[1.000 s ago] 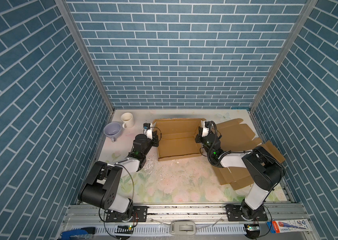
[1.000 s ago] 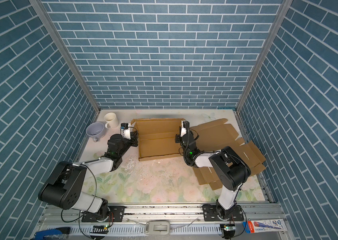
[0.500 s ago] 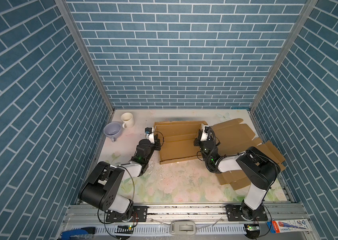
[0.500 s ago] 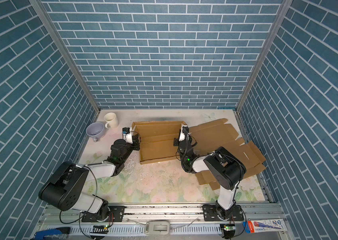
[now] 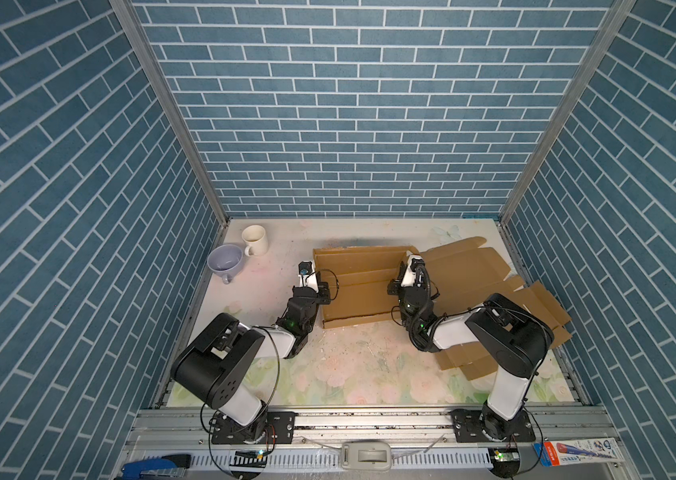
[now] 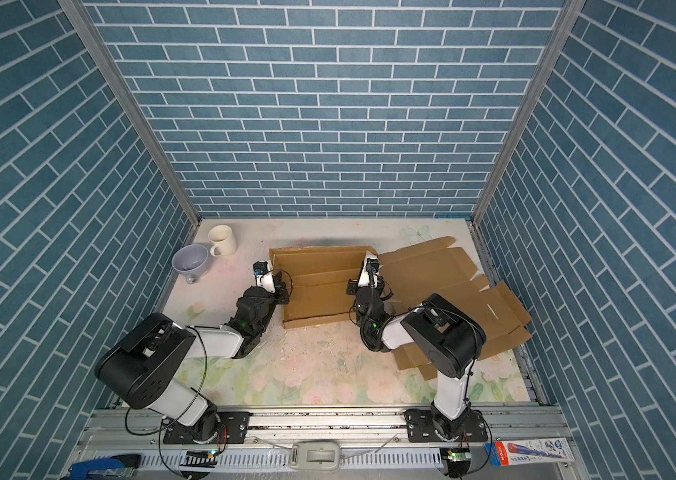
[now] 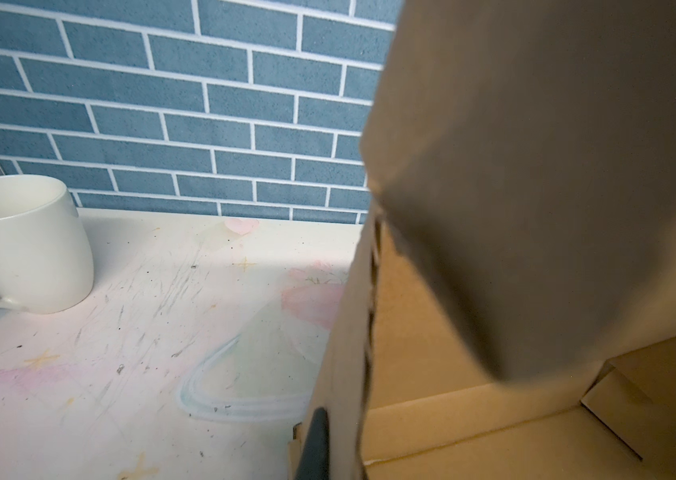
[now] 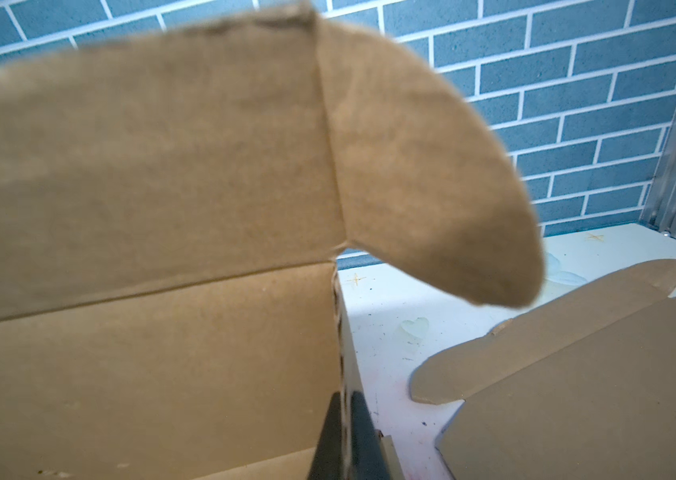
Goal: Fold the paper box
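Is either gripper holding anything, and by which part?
Both hold the box: the left gripper is shut on one side wall's edge, the right gripper on the opposite side wall's edge.

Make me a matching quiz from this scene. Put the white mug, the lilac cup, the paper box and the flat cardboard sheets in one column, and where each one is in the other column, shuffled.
Things
1. white mug
2. lilac cup
3. paper box
4. flat cardboard sheets

Places
A. spread on the table's right side, partly under the right arm
B. far left corner, closest to the back wall
C. mid-table, pinched at its side walls by the left gripper and right gripper
D. by the left wall, a little nearer the robot than the corner

Pairs: 1-B, 2-D, 3-C, 4-A
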Robot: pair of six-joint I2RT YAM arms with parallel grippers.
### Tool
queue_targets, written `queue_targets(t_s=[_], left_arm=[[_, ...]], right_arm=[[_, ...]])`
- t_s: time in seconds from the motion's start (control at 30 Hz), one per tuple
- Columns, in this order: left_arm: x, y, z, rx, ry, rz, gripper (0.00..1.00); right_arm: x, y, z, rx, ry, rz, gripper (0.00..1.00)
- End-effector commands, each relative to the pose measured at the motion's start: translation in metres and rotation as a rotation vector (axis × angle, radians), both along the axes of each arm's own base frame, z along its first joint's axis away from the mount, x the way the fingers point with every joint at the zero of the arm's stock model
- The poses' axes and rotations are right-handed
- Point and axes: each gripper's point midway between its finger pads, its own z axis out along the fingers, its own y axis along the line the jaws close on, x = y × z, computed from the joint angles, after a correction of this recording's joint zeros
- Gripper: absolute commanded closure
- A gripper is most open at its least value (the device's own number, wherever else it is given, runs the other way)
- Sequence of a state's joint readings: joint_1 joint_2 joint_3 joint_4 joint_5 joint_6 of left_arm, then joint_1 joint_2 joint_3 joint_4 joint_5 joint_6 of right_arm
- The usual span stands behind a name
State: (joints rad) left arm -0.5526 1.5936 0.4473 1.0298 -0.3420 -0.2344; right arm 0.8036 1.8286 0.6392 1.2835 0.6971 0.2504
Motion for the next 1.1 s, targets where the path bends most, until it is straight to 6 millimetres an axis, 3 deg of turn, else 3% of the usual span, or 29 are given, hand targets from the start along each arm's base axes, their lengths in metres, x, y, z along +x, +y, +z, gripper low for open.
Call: queue_targets(t_s=[0.0, 0.33, 0.7, 0.87, 1.07], left_arm=[[-0.013, -0.018, -0.035, 0.056, 0.104, -0.061, 1.00], [-0.026, -0.016, -0.054, 0.065, 0.138, -0.064, 1.00], [-0.044, -0.015, -0.072, 0.094, 0.136, -0.083, 1.00], [-0.047, -0.010, -0.069, 0.122, 0.111, -0.078, 1.00], [-0.050, -0.009, -0.073, 0.116, 0.094, -0.082, 1.00]], right_arm=[[-0.008, 0.007, -0.013, 0.019, 0.019, 0.027, 1.00], [-0.012, 0.005, -0.015, 0.047, 0.023, 0.031, 1.00], [-0.021, 0.003, -0.003, 0.057, 0.007, 0.074, 1.00], [-0.030, -0.004, 0.010, 0.041, 0.031, 0.151, 0.77], [-0.048, -0.031, 0.017, 0.045, 0.126, 0.276, 0.55]])
